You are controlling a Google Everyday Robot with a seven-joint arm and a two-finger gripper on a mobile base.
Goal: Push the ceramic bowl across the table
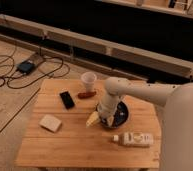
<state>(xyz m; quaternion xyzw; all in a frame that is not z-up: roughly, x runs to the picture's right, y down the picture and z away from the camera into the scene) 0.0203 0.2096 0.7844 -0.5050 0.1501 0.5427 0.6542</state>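
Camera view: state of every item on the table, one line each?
ceramic bowl: upright, pincer on it
pincer: at the bowl's left rim
white paper cup: upright
black phone: lying flat
white bottle: on its side
sponge: lying flat
yellow item: one of the pincer's fingers, outside the bowl
brown oblong item: lying by the cup
table: bearing all these
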